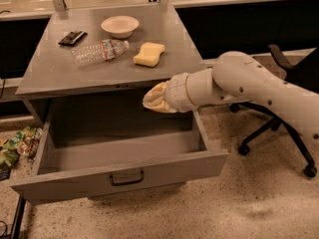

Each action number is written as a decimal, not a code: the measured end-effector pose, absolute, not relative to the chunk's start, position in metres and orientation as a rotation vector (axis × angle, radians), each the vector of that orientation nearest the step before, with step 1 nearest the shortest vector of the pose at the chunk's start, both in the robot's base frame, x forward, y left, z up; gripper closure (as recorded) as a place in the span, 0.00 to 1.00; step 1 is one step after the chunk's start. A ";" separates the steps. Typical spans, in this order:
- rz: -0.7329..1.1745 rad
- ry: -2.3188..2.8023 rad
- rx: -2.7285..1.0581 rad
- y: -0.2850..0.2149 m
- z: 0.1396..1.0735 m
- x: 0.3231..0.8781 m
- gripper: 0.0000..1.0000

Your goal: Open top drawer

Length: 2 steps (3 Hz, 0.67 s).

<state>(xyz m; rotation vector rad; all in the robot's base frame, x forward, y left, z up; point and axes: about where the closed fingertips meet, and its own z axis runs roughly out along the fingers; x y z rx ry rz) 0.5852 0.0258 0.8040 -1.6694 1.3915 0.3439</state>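
Note:
The top drawer (119,176) is a wide grey metal drawer pulled far out of the cabinet, its deep box showing nothing inside. A small black bar handle (126,179) sits at the centre of its front panel. My gripper (155,98) with cream-coloured fingers hangs above the drawer's back right part, just under the front edge of the cabinet top, clear of the handle. It holds nothing that I can see. The white arm reaches in from the right.
On the grey cabinet top (50,73) lie a white bowl (119,26), a plastic bottle (98,51), a yellow sponge (149,54) and a dark small object (72,37). A black office chair (279,108) stands at the right. Snack bags (17,143) lie on the floor at left.

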 end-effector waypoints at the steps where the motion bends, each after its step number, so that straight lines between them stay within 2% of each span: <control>1: 0.290 1.274 -1.617 0.018 0.836 0.594 1.00; 2: 0.273 1.241 -1.635 0.021 0.838 0.592 0.83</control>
